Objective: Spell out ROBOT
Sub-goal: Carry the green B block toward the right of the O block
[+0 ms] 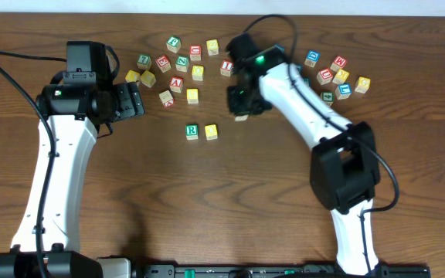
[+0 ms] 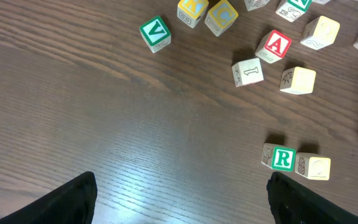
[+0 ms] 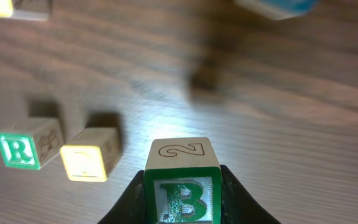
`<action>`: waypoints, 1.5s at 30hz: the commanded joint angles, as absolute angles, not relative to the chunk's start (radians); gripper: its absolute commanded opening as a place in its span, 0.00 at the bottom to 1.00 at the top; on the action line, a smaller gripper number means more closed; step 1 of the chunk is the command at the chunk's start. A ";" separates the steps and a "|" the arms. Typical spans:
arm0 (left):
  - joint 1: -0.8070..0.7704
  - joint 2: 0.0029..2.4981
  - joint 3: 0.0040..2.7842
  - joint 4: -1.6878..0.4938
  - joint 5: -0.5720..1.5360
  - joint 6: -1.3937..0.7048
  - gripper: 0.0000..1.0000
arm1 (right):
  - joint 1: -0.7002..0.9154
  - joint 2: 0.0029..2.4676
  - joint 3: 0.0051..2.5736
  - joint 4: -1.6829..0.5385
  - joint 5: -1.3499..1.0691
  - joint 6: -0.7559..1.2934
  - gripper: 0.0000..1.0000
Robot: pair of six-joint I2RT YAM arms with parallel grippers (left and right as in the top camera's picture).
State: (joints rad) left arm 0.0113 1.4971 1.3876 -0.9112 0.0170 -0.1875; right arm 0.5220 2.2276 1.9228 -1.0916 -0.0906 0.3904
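Observation:
A green R block (image 1: 191, 131) and a yellow block (image 1: 211, 131) stand side by side in the middle of the table; both show in the left wrist view, R (image 2: 283, 158) and yellow (image 2: 318, 168), and in the right wrist view, R (image 3: 18, 150) and yellow (image 3: 84, 162). My right gripper (image 1: 242, 110) is shut on a green B block (image 3: 181, 198) with a 2 on its side face, held above the wood to the right of the pair. My left gripper (image 1: 135, 101) is open and empty (image 2: 179, 205), left of the pair.
Several loose letter blocks lie at the back: a group around a red A block (image 1: 177, 81) and a green V block (image 2: 155, 32), and another group at the right around a yellow block (image 1: 361, 83). Cables run along my arms.

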 commanded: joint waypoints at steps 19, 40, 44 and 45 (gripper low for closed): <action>0.014 1.504 1.404 -0.912 0.016 -0.201 0.86 | 0.653 2.211 1.716 -0.897 0.028 0.500 0.18; 0.014 1.504 1.403 -0.912 0.016 -0.205 0.87 | 0.657 2.211 1.712 -0.872 0.008 0.538 0.22; 0.014 1.504 1.403 -0.912 0.016 -0.205 0.86 | 0.668 2.211 1.711 -0.878 0.009 0.538 0.22; 0.014 1.504 1.403 -0.912 0.016 -0.205 0.87 | 0.670 2.211 1.711 -0.878 0.009 0.538 0.22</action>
State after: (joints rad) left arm 0.0113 1.4971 1.3876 -0.9108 0.0170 -0.1905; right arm 0.6533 2.2265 1.7245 -0.8738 0.0151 0.5194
